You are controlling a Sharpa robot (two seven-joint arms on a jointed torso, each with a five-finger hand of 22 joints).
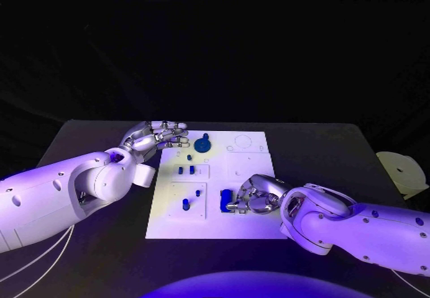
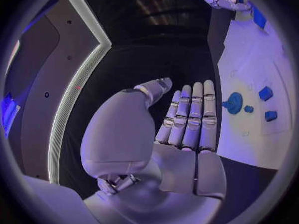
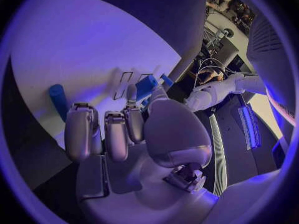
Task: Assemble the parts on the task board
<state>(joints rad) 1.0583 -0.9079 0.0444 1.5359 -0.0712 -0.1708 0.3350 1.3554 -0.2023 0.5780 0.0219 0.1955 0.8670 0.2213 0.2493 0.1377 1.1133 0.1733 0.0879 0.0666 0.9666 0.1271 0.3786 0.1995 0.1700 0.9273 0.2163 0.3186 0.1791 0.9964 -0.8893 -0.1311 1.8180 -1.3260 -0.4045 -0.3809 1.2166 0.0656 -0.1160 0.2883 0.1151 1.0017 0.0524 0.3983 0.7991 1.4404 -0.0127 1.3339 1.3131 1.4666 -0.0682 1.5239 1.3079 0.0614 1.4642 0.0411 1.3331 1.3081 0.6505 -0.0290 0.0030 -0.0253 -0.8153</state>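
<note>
The white task board (image 1: 247,162) lies mid-table. My right hand (image 1: 253,195) hovers over its near right part, fingers curled. Thumb and fingers hold nothing, though an upright blue block (image 1: 226,200) shows at the fingertips in the right wrist view (image 3: 146,86). A blue cylinder (image 3: 59,100) lies on the board beside that hand. My left hand (image 1: 157,136) hovers at the board's far left corner with nothing in it; the left wrist view shows its fingers (image 2: 190,117) straight and side by side. Near it sits a round blue disc (image 1: 203,146) (image 2: 234,103). Small blue pieces (image 1: 184,169) (image 1: 186,203) stand in the board's left recesses.
A pale round object (image 1: 399,171) sits at the table's right edge. The dark table (image 1: 322,149) extends around the board on all sides. Empty outlined recesses (image 1: 242,144) mark the board's far right corner.
</note>
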